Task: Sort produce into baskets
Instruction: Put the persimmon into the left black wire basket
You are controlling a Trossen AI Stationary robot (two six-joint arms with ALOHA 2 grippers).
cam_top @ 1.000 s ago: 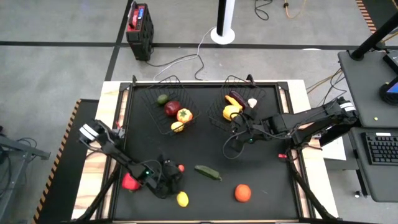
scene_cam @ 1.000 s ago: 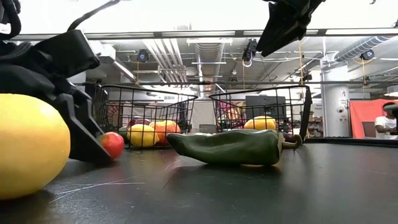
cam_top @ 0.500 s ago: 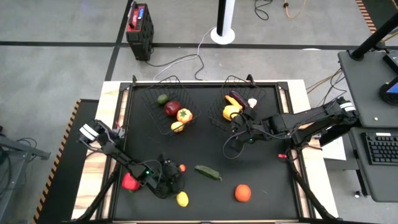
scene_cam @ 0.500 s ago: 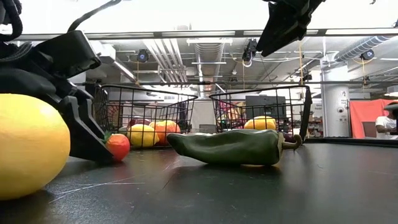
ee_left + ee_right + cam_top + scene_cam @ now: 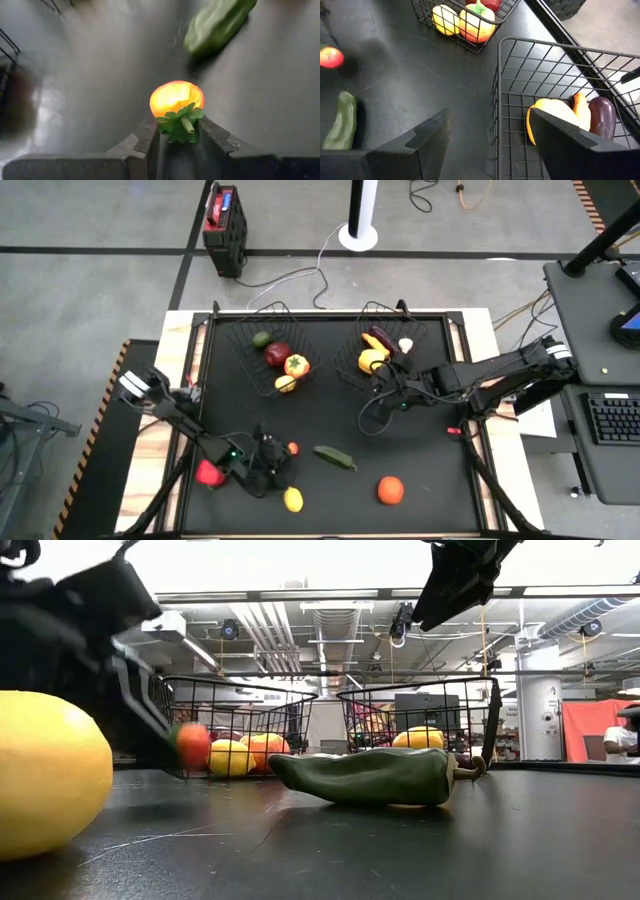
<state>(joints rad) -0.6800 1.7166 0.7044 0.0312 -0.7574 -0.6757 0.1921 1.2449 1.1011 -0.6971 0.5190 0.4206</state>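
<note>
Produce is partly sorted: the left basket (image 5: 272,352) holds a green piece, a dark red one, an orange-red one and a yellow one, and the right basket (image 5: 385,350) holds yellow, purple and white pieces. On the table (image 5: 420,470) a green pepper (image 5: 334,457), a lemon (image 5: 293,499), an orange fruit (image 5: 390,490) and a red piece (image 5: 209,473) are left. The left gripper (image 5: 176,134) has its fingers clamped on a small tomato (image 5: 176,98), lifted clear near the front left. The right gripper (image 5: 487,135) hangs beside the right basket, fingers apart and empty. I judge the task a little over half done.
</note>
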